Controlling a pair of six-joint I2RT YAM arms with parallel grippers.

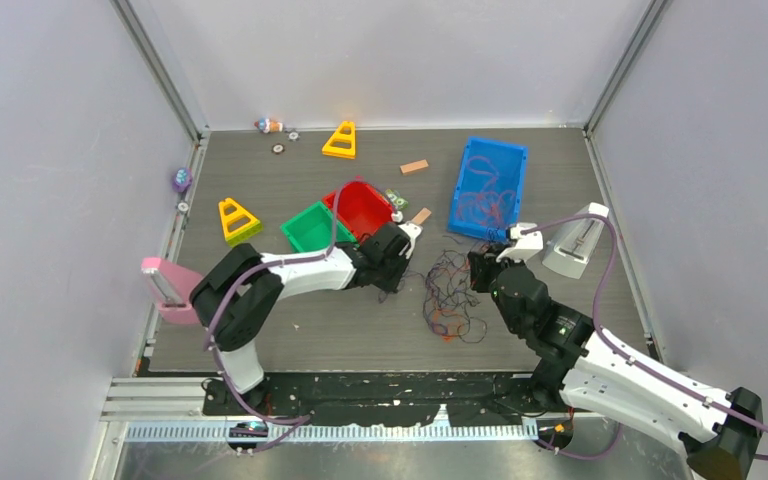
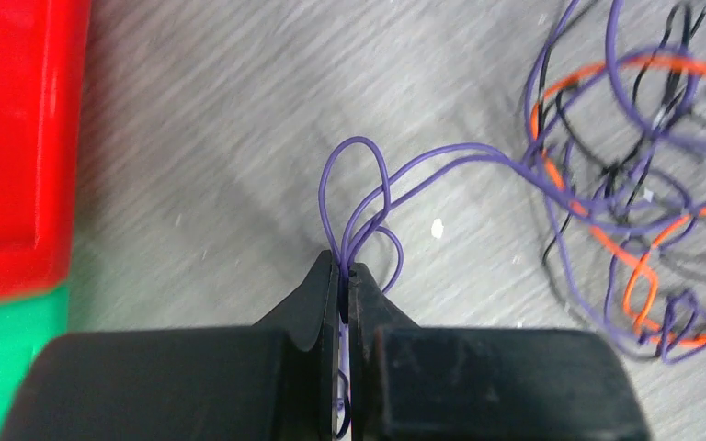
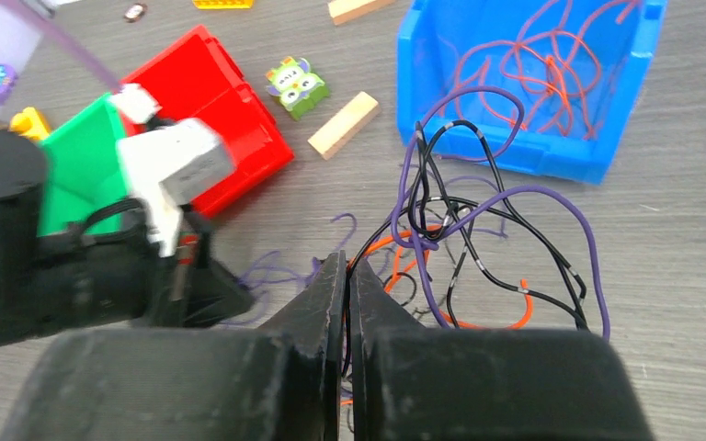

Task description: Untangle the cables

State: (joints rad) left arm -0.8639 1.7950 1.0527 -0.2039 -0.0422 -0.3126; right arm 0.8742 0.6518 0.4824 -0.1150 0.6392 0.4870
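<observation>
A tangle of thin cables (image 1: 448, 296), purple, black and orange, lies on the grey table between the arms. My left gripper (image 1: 397, 268) sits at its left side; in the left wrist view it (image 2: 343, 266) is shut on purple cable loops (image 2: 358, 197) that run right into the tangle (image 2: 643, 211). My right gripper (image 1: 480, 268) sits at the tangle's right side; in the right wrist view it (image 3: 347, 262) is shut on a black cable (image 3: 460, 211) and lifts strands above the table. More orange-red cables (image 3: 538, 64) lie in the blue bin (image 1: 488, 187).
A red bin (image 1: 362, 207) and a green bin (image 1: 317, 226) stand just behind the left gripper. Yellow triangles (image 1: 340, 140), wooden blocks (image 1: 414, 167) and small toys lie at the back. A white box (image 1: 575, 243) stands right of the blue bin.
</observation>
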